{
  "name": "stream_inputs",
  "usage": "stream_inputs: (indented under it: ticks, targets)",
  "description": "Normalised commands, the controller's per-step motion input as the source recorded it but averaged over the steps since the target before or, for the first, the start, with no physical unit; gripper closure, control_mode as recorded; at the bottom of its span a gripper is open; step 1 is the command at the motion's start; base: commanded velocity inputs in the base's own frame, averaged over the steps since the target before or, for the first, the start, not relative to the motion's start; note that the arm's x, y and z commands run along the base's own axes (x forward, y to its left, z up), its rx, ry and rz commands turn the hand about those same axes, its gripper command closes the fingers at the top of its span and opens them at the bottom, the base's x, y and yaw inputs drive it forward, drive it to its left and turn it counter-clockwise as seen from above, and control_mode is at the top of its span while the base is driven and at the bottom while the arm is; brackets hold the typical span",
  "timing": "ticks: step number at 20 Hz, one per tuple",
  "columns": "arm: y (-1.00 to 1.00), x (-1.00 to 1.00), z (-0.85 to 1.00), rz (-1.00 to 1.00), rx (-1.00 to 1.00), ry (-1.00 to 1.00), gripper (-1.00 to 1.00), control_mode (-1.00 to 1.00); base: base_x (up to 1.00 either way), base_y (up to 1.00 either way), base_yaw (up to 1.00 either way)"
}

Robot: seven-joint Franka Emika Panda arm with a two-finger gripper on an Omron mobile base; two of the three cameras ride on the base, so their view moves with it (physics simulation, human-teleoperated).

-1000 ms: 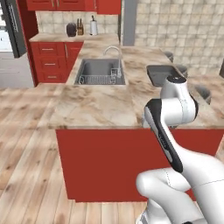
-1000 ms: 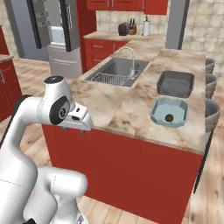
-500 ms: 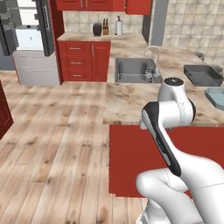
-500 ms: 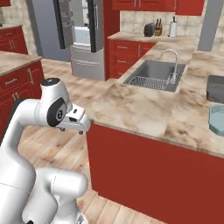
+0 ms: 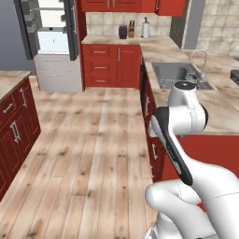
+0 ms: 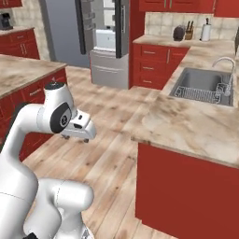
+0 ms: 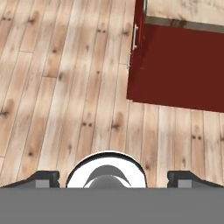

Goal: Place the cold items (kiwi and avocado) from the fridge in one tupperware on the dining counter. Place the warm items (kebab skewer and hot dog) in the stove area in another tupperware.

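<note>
Below the claw, wooden floor is seen, with a cabinet end ahead and to its right. Far ahead, the open fridge is set against the back wall, while the sink is sunk in the counter to the right.

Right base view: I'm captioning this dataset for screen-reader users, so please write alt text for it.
A white robot arm stands folded in a red-cabinet kitchen, its end effector held empty over the wooden floor. Ahead, the fridge stands with its door open. To the right, a marble counter holds a sink.
</note>
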Motion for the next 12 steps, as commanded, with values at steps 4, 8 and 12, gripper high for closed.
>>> stream_inputs:
  ticks: [4,8,12]
  targets:
    - [0.0,0.0,0.0,0.0,0.0,0.0,-1.0,1.0,0.46,1.0,-0.11]
    - [0.0,0.0,0.0,0.0,0.0,0.0,-1.0,1.0,0.74,1.0,-0.13]
    - [0.0,0.0,0.0,0.0,0.0,0.0,-1.0,1.0,0.96,1.0,-0.32]
